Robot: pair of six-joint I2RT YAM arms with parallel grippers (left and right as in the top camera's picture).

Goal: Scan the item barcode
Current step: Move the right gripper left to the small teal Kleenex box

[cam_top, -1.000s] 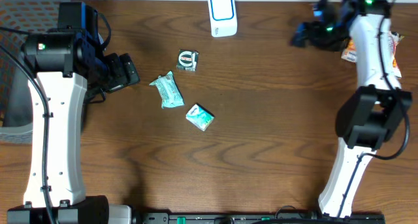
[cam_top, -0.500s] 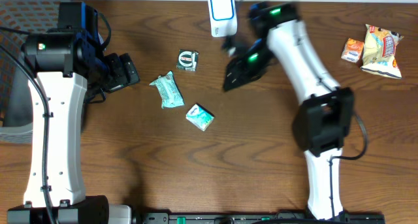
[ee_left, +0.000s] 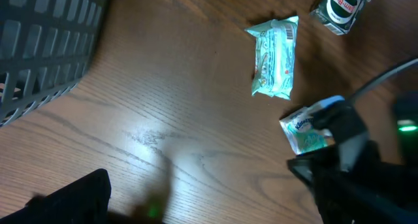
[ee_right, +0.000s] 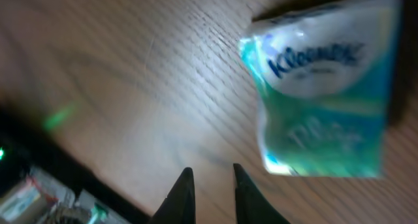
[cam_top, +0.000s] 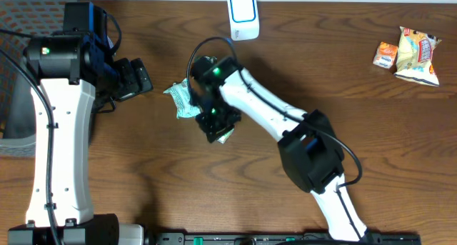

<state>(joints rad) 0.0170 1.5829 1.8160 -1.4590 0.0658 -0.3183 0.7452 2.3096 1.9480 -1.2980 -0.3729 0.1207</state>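
The right gripper (ee_right: pixel 211 172) is down low over the table (cam_top: pixel 343 73), its two fingers drawn almost together. Only bare wood shows in the thin gap, so it grips nothing. In its own camera the Kleenex tissue pack (ee_right: pixel 326 100) lies flat just ahead of the fingertips and off to one side, outside the gap. From overhead the gripper's black head covers part of the pack, and I cannot tell whether they touch. Close beside lies a long green-and-white packet (cam_top: pixel 182 101), and a little beyond it a small round-labelled packet (ee_left: pixel 341 5). The white scanner (cam_top: pixel 243 16) stands at the far edge, well apart. The left gripper (cam_top: pixel 133 79) hangs wide open and empty near the grey basket (ee_left: pixel 46 41) — snack packets (cam_top: pixel 418 56) lie far to the right.
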